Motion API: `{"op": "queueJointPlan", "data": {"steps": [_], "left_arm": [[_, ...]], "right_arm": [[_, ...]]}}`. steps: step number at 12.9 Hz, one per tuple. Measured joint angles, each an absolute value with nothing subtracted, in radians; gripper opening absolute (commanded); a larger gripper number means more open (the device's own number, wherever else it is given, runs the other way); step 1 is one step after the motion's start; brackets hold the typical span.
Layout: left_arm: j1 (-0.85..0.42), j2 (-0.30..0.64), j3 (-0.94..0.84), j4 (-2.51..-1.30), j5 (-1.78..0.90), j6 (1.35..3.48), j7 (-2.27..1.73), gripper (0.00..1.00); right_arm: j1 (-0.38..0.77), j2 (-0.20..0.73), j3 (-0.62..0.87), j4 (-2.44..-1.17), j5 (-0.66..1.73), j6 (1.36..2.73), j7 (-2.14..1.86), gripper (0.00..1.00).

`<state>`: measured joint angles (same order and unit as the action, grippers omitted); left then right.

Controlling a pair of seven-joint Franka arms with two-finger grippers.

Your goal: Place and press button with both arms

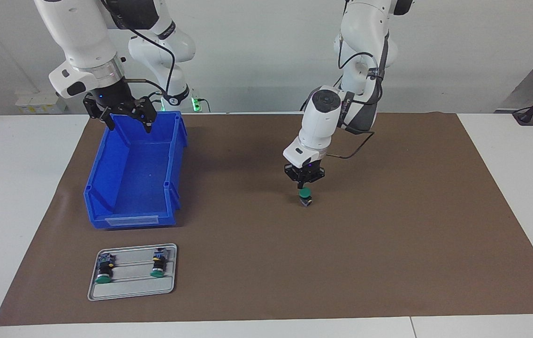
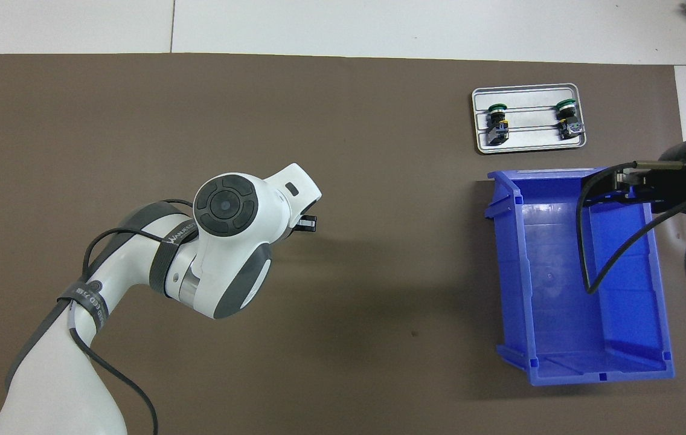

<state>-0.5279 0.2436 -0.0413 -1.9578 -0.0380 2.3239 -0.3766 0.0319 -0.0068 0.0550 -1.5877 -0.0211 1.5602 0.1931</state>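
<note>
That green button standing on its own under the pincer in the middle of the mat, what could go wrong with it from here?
1. The button stands free on the brown mat, on a small base. The left pincer, shut, is right at its green cap; an off-centre push might tip it or make it slide.
2. The right pincer hangs open over the blue bin, so nothing steadies the button.
3. From overhead the left arm hides the button, so a slip might go unseen there.
</note>
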Motion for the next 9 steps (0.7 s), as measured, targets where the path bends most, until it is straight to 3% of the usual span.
{"op": "queueJointPlan", "data": {"steps": [9], "left_arm": [[-0.526,0.24,-0.023,-1.919,-0.012,2.207,-0.348,0.0]], "right_arm": [[0.034,-0.008,0.064,-1.588,-0.021,1.56,0.214,1.0]]}}
